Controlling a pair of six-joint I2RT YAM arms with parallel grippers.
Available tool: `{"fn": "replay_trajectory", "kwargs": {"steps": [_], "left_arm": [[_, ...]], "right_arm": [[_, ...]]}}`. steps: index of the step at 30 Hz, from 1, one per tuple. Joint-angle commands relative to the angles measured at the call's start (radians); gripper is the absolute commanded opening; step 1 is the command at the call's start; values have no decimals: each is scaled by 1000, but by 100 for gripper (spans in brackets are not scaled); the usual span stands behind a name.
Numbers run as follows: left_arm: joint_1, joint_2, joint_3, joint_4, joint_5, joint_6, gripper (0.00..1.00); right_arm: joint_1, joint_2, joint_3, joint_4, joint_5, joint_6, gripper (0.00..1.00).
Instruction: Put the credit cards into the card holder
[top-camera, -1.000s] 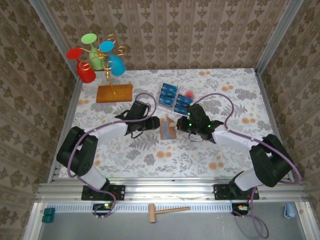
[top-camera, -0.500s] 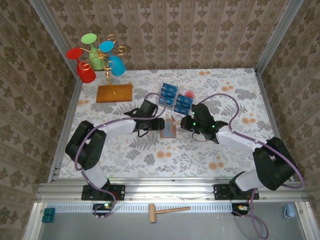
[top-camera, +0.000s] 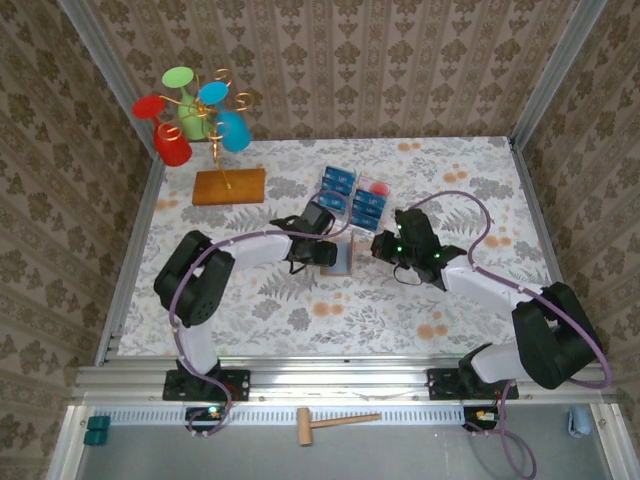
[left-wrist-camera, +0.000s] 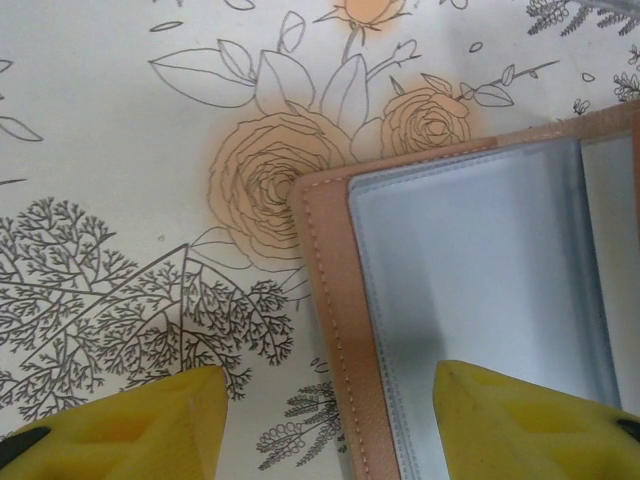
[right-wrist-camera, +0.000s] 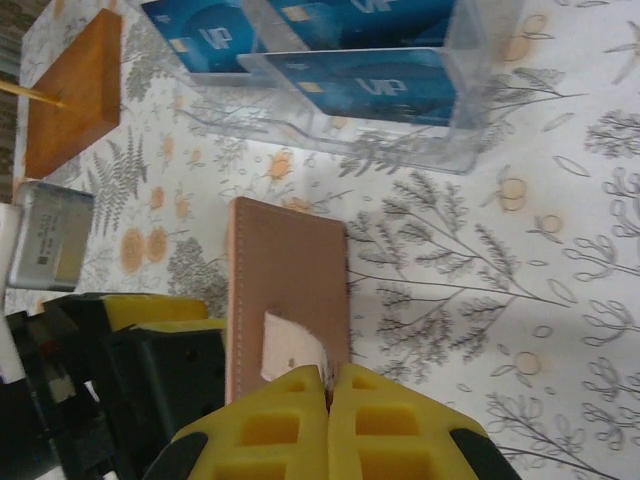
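My left gripper (left-wrist-camera: 325, 385), jaws half apart with nothing clamped between them, straddles a stitched border of the card holder (left-wrist-camera: 480, 270), which sits near the middle of the worktop (top-camera: 300, 310). One yellow foam finger (left-wrist-camera: 120, 425) is over the flower-printed mat and the other over the holder's smooth grey-blue lining.

My right gripper (right-wrist-camera: 327, 385), jaws pressed together, meets the holder from the opposite side. Its tips are at a pale flap on the tan, leather-like outer face; whether that flap is pinched I cannot tell.

Beyond the holder, toward the far edge, are the credit cards (right-wrist-camera: 370, 85): thin, glossy blue rectangles set in rows in a clear plastic tray (right-wrist-camera: 470, 140), long axes roughly parallel to that edge. I judge that the right arm, already facing the tray, has the shorter path to a card.

Toward the far-left corner is a wooden slab (right-wrist-camera: 70, 90), flat and matt.
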Motion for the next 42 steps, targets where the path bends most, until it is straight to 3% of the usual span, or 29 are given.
{"fn": "replay_trajectory", "kwargs": {"steps": [1, 13, 30, 40, 42], "left_arm": [[-15, 15, 34, -70, -54, 36, 58], [-23, 22, 27, -64, -49, 27, 57], [-65, -39, 114, -125, -78, 59, 58], [-102, 30, 189, -174, -111, 71, 58], [-104, 31, 180, -167, -110, 66, 57]], "right_arm": [[-24, 5, -45, 12, -14, -17, 0], [-46, 152, -95, 83, -24, -20, 0], [-48, 138, -82, 74, -38, -27, 0], [-49, 122, -73, 70, -60, -37, 0], [-49, 108, -69, 60, -64, -38, 7]]}}
